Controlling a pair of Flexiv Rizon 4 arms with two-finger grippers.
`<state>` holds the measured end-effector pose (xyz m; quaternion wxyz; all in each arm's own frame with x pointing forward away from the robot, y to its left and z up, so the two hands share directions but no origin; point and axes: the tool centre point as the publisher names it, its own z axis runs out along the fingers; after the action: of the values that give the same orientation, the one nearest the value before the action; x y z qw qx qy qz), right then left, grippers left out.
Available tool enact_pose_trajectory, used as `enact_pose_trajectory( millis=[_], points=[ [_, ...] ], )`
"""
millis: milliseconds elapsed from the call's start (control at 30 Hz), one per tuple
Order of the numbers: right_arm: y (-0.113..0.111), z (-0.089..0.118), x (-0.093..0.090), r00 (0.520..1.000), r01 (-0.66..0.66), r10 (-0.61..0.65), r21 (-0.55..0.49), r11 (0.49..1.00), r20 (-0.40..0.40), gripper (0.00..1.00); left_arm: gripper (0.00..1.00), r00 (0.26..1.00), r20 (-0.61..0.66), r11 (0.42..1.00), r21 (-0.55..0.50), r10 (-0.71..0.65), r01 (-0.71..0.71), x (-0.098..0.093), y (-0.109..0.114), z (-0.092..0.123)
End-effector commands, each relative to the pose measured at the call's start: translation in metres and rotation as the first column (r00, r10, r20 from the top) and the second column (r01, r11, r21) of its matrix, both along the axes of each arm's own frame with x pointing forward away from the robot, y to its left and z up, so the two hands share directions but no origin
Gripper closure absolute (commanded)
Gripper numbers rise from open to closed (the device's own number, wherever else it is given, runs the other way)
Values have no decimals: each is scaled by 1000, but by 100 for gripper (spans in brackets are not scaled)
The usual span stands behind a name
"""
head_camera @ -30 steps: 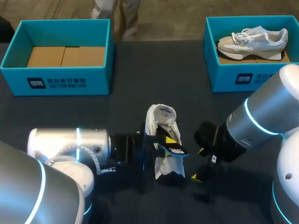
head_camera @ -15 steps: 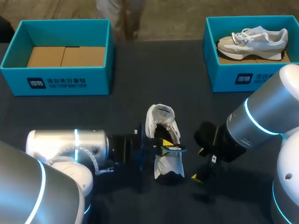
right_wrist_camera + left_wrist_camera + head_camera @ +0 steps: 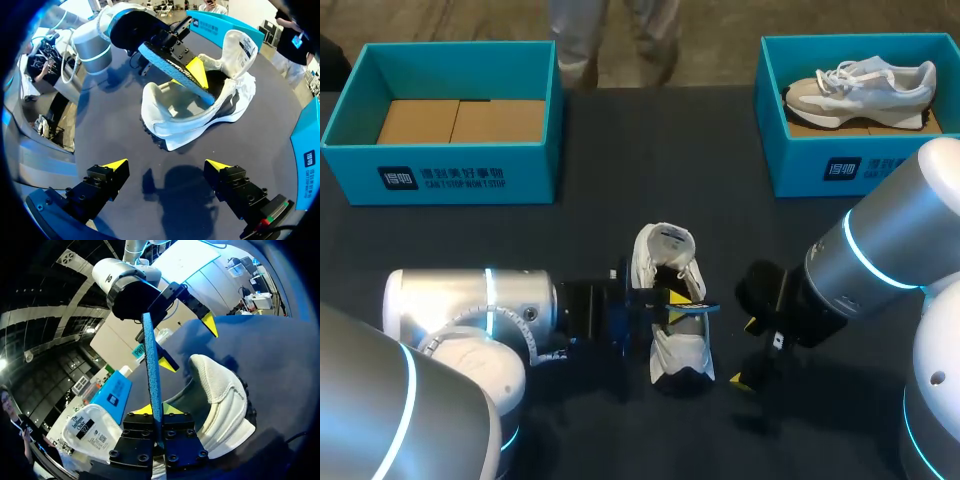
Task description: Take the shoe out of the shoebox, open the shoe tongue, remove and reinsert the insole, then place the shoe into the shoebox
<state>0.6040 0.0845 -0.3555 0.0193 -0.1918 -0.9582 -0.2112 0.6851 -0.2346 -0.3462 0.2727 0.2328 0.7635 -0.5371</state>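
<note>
One insole [image 3: 152,370] sits pinched in the left gripper [image 3: 672,306], lying crosswise over the mid-table shoe [image 3: 670,352], whose length runs near-far; the right gripper [image 3: 744,352] gapes wide just right.

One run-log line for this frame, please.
left gripper: shut on insole, over shoe | right gripper: open, beside shoe, touching nothing | shoe: on table

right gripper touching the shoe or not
Apart. The right wrist view shows bare table between the open right gripper and the shoe.
</note>
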Motion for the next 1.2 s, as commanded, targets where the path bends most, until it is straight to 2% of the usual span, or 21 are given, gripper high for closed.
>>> enact_pose_trajectory(
  millis=[33,167,233,267,400,467,1200],
  points=[
    [0,0,-1,1000,1,-1,1,1000,2,0,89,1000,-2,1000,-2,-6,6,-6,8,2],
    [0,0,-1,1000,1,-1,1,1000,2,0,82,1000,-1,1000,-4,-12,12,-11,11,2],
    [0,0,-1,1000,1,-1,1,1000,2,0,68,1000,5,1000,-9,-13,13,-14,13,4],
    [0,0,-1,1000,1,-1,1,1000,2,0,65,1000,9,1000,-10,-12,12,-15,14,5],
    [0,0,-1,1000,1,-1,1,1000,2,0,65,1000,26,1000,-18,-7,8,-17,17,11],
    [0,0,-1,1000,1,-1,1,1000,2,0,62,999,35,1000,-22,-7,8,-18,18,14],
    [0,0,-1,1000,1,-1,1,1000,2,0,69,998,59,999,38,-31,29,-19,-1,21]
  ],
)
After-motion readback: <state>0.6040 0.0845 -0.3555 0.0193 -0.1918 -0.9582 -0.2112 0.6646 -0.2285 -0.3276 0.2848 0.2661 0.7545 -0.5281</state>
